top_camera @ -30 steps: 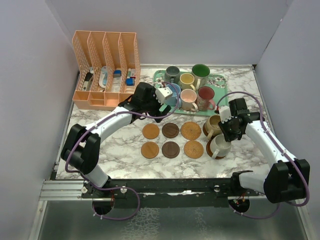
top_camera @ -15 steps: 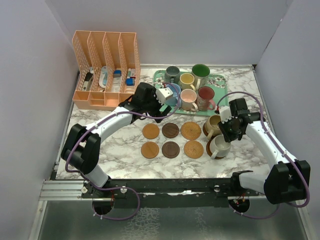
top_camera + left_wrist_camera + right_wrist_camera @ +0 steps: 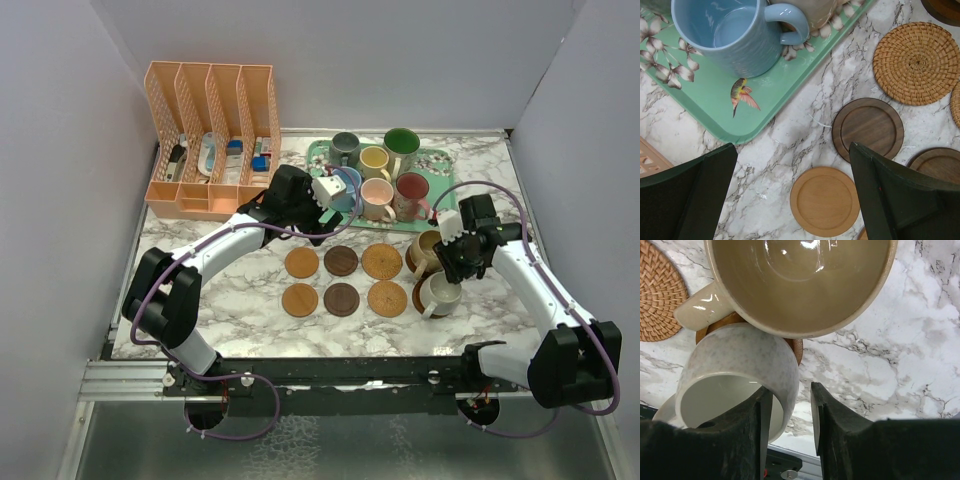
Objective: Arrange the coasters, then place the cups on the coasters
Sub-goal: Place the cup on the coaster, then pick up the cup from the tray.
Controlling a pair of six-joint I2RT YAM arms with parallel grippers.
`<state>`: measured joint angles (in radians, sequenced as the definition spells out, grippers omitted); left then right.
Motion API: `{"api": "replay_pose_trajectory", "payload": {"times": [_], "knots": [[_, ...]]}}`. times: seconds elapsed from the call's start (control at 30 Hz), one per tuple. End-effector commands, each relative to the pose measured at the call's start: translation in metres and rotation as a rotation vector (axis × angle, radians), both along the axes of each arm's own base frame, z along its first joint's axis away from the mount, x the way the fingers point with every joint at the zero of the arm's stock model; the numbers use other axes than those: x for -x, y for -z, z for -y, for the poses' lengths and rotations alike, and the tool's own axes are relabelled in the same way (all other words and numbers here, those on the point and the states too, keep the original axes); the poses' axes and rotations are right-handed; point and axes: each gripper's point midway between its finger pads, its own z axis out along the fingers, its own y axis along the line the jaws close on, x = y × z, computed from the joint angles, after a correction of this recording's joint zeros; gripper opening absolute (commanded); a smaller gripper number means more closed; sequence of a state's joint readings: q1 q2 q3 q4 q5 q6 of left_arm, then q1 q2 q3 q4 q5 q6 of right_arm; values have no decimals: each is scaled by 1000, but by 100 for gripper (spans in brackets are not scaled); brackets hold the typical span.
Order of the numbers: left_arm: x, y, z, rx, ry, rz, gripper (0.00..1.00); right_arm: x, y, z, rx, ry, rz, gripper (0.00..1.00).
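Near right: the right gripper [image 3: 789, 392] has eased its jaws apart over the last second. They now straddle the wall of the cream-white cup [image 3: 440, 293] with a gap showing, so no squeeze. The cup looks tilted on its dark coaster [image 3: 418, 298], which is mostly hidden. Judged: release under way, seating unconfirmed. Tan cup [image 3: 428, 250] just beyond. Far: left gripper [image 3: 325, 192] spread wide and empty, near the blue cup [image 3: 737, 35] on the tray [image 3: 705, 105].

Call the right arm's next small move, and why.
Probably open the right gripper wider, then lift straight up. It straddles the wall of the cream-white mug, a gap showing on one side; the mug sits on a coaster, close beside the tan mug. It looks tilted, so go slowly.
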<state>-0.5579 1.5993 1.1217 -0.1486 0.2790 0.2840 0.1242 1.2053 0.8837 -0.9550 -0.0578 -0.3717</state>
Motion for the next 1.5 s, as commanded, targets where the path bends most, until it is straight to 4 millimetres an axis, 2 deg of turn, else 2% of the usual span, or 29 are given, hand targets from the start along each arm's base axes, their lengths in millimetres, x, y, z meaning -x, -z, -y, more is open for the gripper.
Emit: {"api": "replay_pose_trajectory", "payload": {"times": [0.0, 0.37, 0.57, 0.77, 1.07, 1.17, 1.3, 1.47], "knots": [[-6, -8, 3, 0, -1, 28, 99, -9, -16, -9, -42, -36, 41, 38], [-7, -8, 3, -2, -2, 31, 99, -19, -43, -19, -87, -65, 96, 43], [-8, -9, 1, -5, -8, 36, 99, -35, -66, -25, -112, -89, 169, 43], [-11, -15, -1, -2, -24, 61, 99, -76, -101, -31, -131, -106, 324, 43], [-21, -33, -15, -37, -75, 165, 99, -159, -159, -43, -163, -111, 580, 46], [-20, -36, -18, -47, -75, 183, 99, -181, -163, -48, -146, -178, 628, 46], [-19, -39, -18, -46, -65, 198, 99, -208, -156, -47, -83, -249, 671, 47], [-16, -41, -17, -38, -48, 196, 99, -229, -145, -50, -69, -286, 636, 59]]}}
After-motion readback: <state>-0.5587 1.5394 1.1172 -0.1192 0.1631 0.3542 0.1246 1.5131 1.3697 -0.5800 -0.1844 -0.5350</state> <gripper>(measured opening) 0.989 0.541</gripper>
